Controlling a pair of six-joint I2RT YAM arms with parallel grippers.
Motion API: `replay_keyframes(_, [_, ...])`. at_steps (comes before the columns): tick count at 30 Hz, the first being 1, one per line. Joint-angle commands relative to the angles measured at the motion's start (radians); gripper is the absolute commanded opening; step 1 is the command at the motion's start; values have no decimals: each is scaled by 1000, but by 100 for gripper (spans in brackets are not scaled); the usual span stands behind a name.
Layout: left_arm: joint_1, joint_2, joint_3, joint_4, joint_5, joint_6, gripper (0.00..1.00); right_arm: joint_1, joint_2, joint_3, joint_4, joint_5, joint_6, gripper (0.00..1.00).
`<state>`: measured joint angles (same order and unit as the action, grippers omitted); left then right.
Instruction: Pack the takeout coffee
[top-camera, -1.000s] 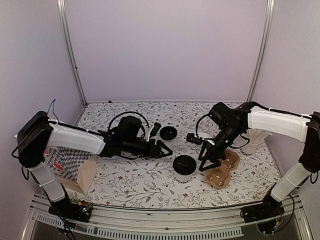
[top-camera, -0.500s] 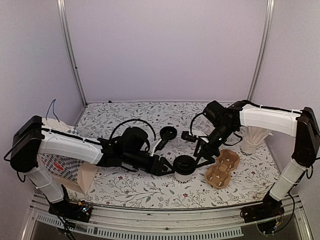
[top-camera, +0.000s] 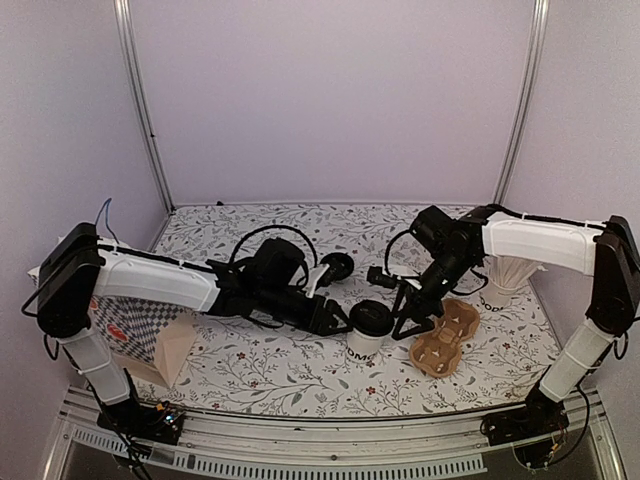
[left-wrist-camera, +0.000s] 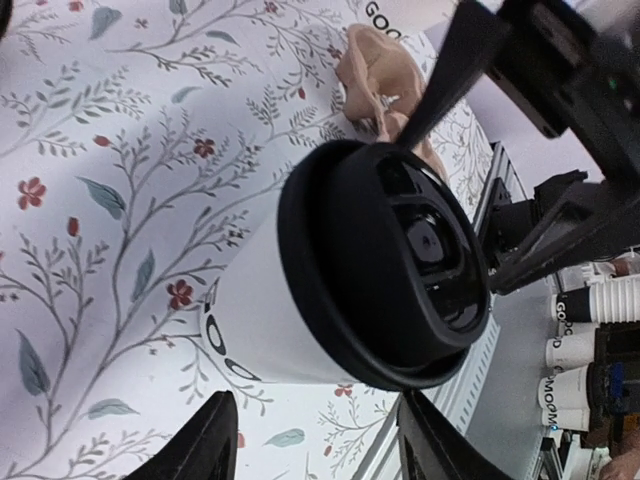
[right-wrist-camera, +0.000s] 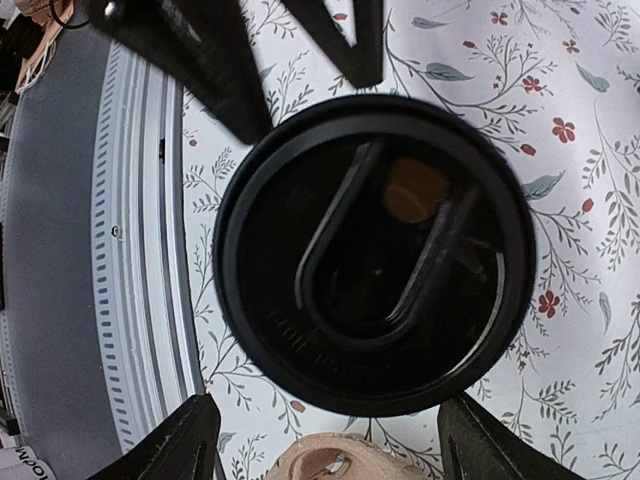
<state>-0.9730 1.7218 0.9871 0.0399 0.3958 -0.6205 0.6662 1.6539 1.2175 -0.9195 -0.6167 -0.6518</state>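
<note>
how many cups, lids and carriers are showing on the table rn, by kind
white cups: 2 (coffee cup, cup of sticks)
black lids: 2 (lid on the coffee cup, loose lid)
cardboard carrier: 1
total: 5

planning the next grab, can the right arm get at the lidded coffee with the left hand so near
Probably yes: the open right hand is lined up on the takeout coffee; the left hand sits at its opposite side.

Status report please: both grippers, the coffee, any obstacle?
Left gripper open, right gripper open, flanking the takeout coffee. Coffee upright, lidded, not gripped. Cardboard carrier beside it, empty; no obstacle seen.
</note>
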Motion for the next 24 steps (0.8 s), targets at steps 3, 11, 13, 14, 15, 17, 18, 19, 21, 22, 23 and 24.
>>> replay_keyframes(3, [81, 56, 58, -33, -19, 64, 56, 9, -78, -48, -6, -3, 15, 78])
replay_keyframes(11, [85, 39, 18, -34, -14, 51, 56, 9, -115, -70, 15, 2, 24, 78])
replay_keyframes(13, [86, 28, 3, -34, -13, 45, 56, 9, -104, -67, 20, -1, 24, 78])
replay_keyframes(14, [86, 20, -5, -36, -14, 43, 56, 9, -101, -64, 21, -1, 24, 78])
replay_keyframes(15, [86, 13, -11, -37, -17, 40, 56, 9, -95, -62, 22, 1, 26, 78])
replay_keyframes(17, [86, -4, -21, -72, -25, 39, 56, 9, -88, -61, 26, 6, 28, 78])
replay_keyframes(18, [86, -13, -25, -84, -29, 38, 56, 9, -87, -62, 32, 13, 31, 78])
replay_keyframes(19, [86, -22, -30, -93, -35, 39, 56, 9, -85, -61, 37, 19, 37, 78])
replay_keyframes(21, [86, -36, -38, -115, -45, 40, 56, 9, -80, -63, 44, 33, 44, 77])
replay_keyframes(22, [86, -42, -40, -121, -49, 44, 56, 9, -78, -62, 48, 38, 49, 77])
replay_keyframes(23, [88, -46, -40, -136, -54, 48, 56, 8, -75, -60, 52, 43, 55, 77])
replay_keyframes(24, [87, -49, -39, -146, -60, 52, 56, 8, -70, -59, 54, 46, 60, 77])
